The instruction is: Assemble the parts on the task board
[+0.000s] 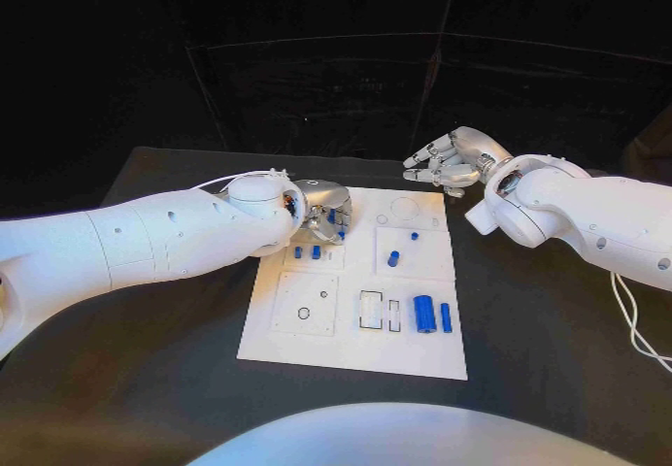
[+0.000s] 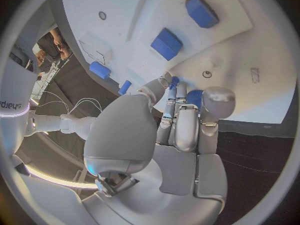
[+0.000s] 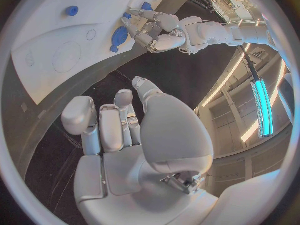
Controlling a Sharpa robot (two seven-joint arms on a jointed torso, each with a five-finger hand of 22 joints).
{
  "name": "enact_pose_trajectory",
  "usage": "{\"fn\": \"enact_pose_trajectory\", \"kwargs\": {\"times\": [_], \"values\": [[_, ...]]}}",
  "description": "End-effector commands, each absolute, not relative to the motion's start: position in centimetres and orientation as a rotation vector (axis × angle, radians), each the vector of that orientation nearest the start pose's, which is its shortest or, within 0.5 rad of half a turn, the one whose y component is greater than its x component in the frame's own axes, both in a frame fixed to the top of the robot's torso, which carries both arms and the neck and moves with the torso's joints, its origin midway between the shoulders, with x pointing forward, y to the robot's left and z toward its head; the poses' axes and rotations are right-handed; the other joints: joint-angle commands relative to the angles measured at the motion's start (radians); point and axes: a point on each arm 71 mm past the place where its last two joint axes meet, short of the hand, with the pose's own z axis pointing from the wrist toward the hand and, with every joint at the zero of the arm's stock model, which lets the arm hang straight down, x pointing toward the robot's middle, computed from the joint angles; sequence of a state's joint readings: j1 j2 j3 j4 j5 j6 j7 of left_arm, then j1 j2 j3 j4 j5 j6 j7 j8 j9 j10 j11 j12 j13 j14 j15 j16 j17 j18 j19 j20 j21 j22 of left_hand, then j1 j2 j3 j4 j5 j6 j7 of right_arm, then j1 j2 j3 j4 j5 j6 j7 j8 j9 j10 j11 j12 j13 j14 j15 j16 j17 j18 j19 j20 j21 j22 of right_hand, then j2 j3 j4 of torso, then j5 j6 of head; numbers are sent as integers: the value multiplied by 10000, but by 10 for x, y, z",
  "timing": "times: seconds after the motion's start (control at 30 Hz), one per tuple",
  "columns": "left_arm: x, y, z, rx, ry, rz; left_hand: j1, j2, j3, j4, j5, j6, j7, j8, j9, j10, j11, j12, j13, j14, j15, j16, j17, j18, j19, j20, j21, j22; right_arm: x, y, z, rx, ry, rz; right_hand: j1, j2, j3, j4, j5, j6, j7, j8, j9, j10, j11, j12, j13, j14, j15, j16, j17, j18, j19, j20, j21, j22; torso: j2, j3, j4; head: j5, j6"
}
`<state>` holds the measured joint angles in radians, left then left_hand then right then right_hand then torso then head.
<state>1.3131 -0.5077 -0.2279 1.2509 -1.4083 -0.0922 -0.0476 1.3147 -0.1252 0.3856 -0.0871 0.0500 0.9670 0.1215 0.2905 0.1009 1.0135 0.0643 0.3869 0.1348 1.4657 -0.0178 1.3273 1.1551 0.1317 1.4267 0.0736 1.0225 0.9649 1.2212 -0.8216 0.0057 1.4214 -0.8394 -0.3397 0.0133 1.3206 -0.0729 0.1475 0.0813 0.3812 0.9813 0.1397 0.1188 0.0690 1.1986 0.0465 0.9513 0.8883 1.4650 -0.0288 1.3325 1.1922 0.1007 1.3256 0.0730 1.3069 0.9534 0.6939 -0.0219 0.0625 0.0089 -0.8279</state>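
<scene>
The white task board (image 1: 351, 335) lies in the middle of the black table. My left hand (image 1: 319, 209) is low over the board's far left corner, fingers curled down; in the left wrist view a small blue part (image 2: 194, 96) sits pinched between its thumb and fingers (image 2: 178, 102). Two short blue parts (image 1: 306, 252) stand just in front of that hand, and two long blue parts (image 1: 433, 315) lie near the board's front right. My right hand (image 1: 451, 160) hovers beyond the board's far right corner, fingers curled in, holding nothing. The right wrist view shows the left hand (image 3: 156, 32) on the board (image 3: 75, 40).
More blue parts sit mid-board (image 1: 393, 258) and further back (image 1: 415, 235). Blue blocks (image 2: 167, 43) show in the left wrist view. A white cable (image 1: 630, 311) trails on the table at the right. Bare table (image 1: 154, 359) surrounds the board.
</scene>
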Motion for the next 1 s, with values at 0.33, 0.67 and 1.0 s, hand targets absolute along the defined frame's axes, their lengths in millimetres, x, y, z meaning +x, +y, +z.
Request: {"fn": "enact_pose_trajectory", "kwargs": {"times": [0.33,0.67,1.0], "values": [[516,102,-224,4707,19538,-5858,251,415,539,-108,-22,444,-47,-76,-44,515,-98,-152,-193,262,-110,30,-91,-153,119,-35,356,368,516,-224,-165,4375,16587,9599,-105,29,73,41,62,-78,-4,65,-9,-44,9,-11,5,298,-17,-76,2,108,-47,21,-43,-5,3,0,0,-25,-18],[517,106,-219,4452,18739,-6146,476,563,1009,-364,-22,780,-60,-95,-53,930,-161,-248,-283,277,-177,39,-133,-221,201,-106,715,766,516,-223,-165,4364,16575,9613,-105,29,73,41,62,-78,-4,65,-9,-44,9,-11,5,298,-17,-76,2,108,-47,21,-43,-5,-8,-16,0,-77,22],[512,112,-208,4028,18065,-6823,250,455,1184,-405,-25,896,-56,-218,-99,1079,-149,-458,-394,281,-172,24,-220,-251,223,-116,855,928,517,-223,-165,4361,16564,9613,-105,29,73,41,62,-78,-4,65,-9,-44,9,-11,5,298,-17,-76,2,108,-47,21,-43,-5,-16,-5,10,-44,74]]}}
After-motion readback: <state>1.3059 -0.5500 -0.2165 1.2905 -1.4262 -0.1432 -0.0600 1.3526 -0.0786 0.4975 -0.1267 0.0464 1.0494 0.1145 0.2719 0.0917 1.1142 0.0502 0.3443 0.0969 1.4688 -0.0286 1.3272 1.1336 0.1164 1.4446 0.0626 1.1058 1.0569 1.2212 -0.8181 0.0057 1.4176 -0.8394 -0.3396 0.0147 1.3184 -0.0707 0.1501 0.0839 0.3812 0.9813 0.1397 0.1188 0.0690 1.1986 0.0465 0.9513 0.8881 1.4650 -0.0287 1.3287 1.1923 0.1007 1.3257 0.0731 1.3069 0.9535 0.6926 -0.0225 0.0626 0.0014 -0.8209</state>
